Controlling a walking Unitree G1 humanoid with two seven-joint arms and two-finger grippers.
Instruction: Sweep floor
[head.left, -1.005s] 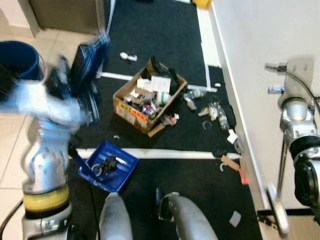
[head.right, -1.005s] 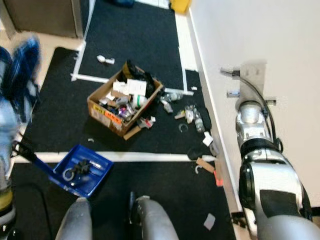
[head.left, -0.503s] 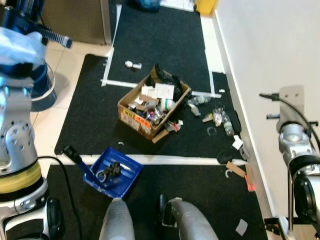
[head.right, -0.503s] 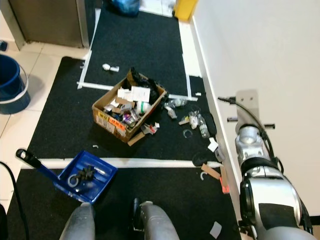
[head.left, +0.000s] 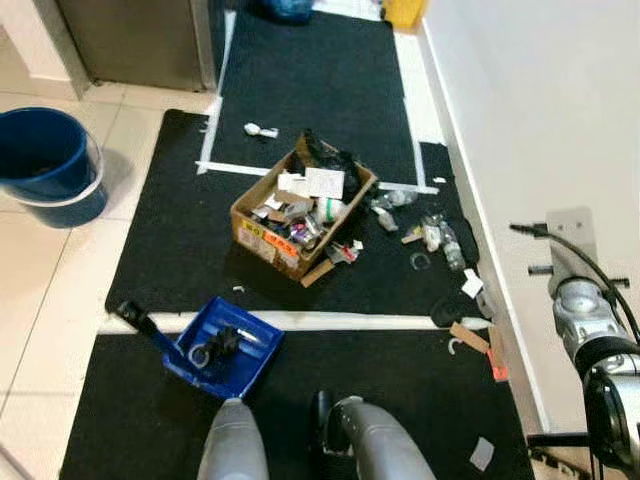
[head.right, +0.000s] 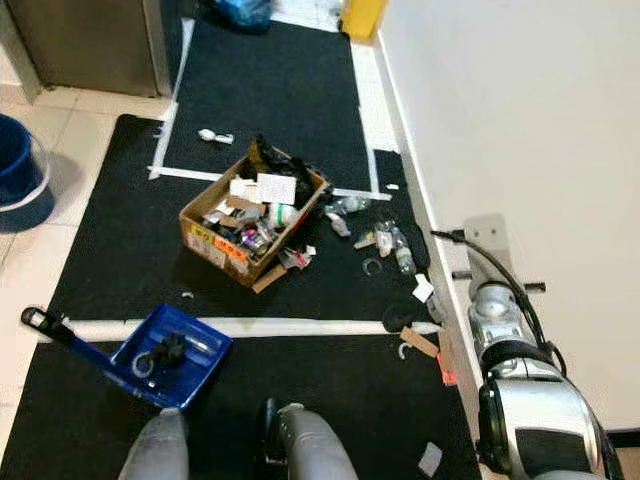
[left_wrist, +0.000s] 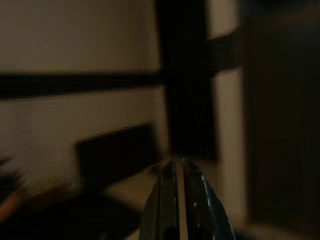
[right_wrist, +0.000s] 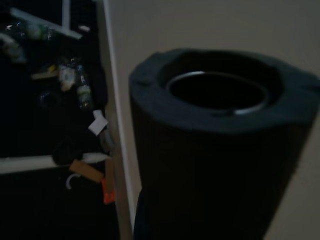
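A blue dustpan (head.left: 222, 350) with dark debris in it lies on the black mat (head.left: 330, 80) just ahead of my legs, its handle pointing left. Loose litter (head.left: 432, 235) is strewn on the mat along the white wall, with cardboard scraps (head.left: 465, 335) nearer me. My right arm (head.left: 598, 345) hangs at the right by the wall. In the right wrist view the end of a black foam-wrapped handle (right_wrist: 220, 150) stands close before the camera. My left gripper (left_wrist: 176, 167) is shut and empty in a dark, blurred view.
An open cardboard box (head.left: 300, 215) full of rubbish sits mid-mat. A blue bucket (head.left: 45, 165) stands on the tiles at left. The white wall (head.left: 540, 100) runs along the right. A metal cabinet (head.left: 140, 40) is at the back left.
My left arm, raised and blurred at the left, has dropped out of the head views. The camera has shifted. My right arm sits lower at the right edge.
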